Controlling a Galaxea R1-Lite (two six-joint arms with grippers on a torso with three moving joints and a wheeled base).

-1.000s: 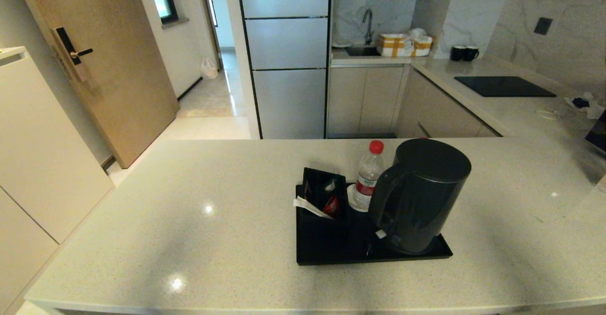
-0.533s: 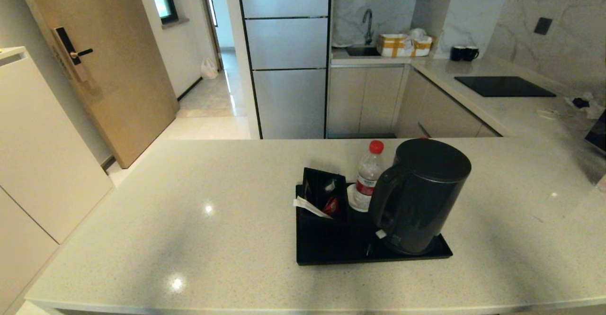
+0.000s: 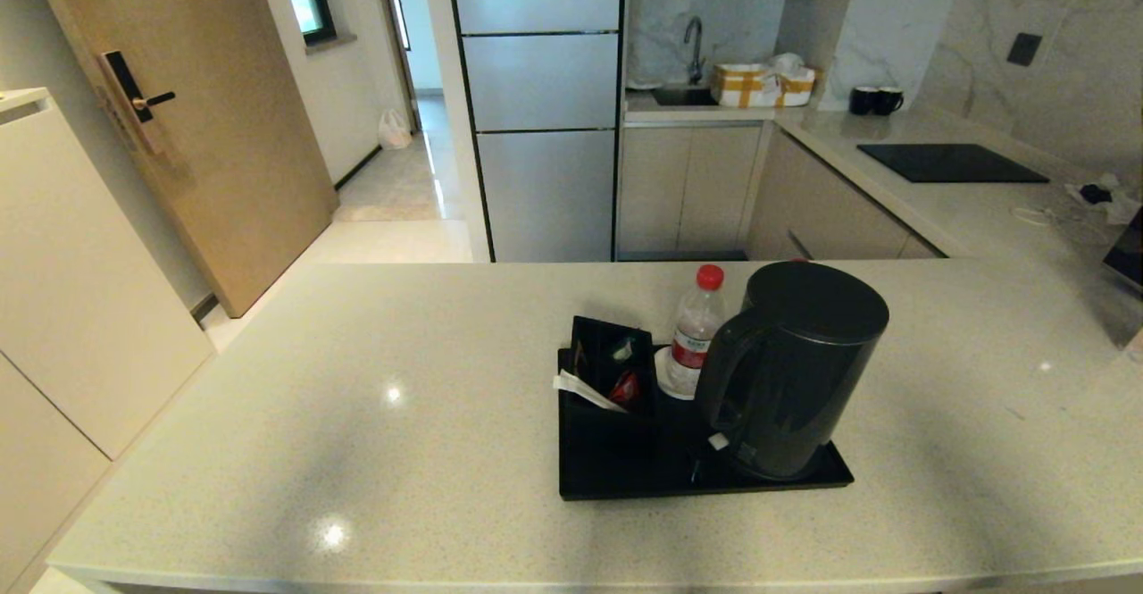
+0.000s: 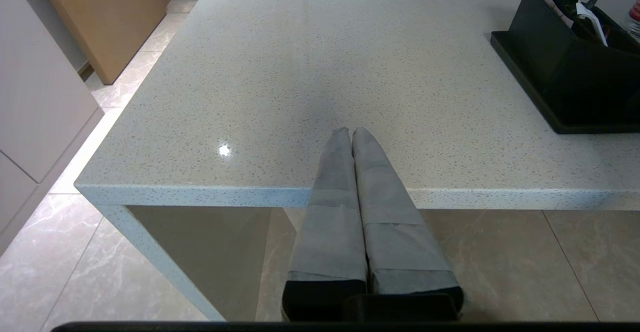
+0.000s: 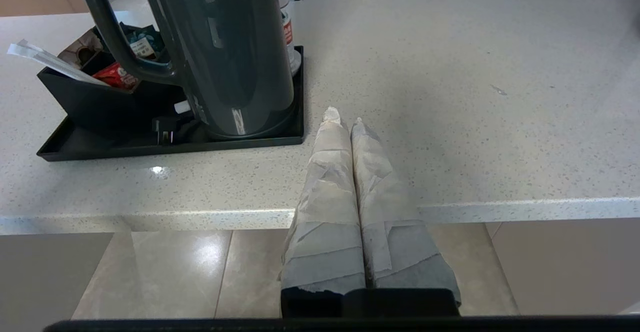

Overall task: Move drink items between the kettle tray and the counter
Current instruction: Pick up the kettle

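On the far left we see our left gripper [image 4: 351, 133], its taped fingers pressed together and empty, parked off the near edge of the counter [image 3: 357, 415]; it does not appear in the head view.

Going right, the kettle tray [image 3: 625, 483] lies on the counter a little right of centre. At about 10 o'clock on the tray stands a black box of sachets [image 3: 609, 371]; what the sachets are we cannot read. At 12 o'clock a water bottle [image 3: 695, 330] with a red cap stands upright on a white coaster [image 3: 665, 378], and its lower right part is hidden behind the kettle [image 3: 790, 366]. The kettle fills the tray from 2 to 5 o'clock with its handle toward the box, and it covers its own base. At its top edge a small red spot shows; we cannot tell what it is.

Our right gripper [image 5: 345, 120] also has its fingers closed on nothing, parked near the counter edge, just beside the tray's right corner and apart from it.
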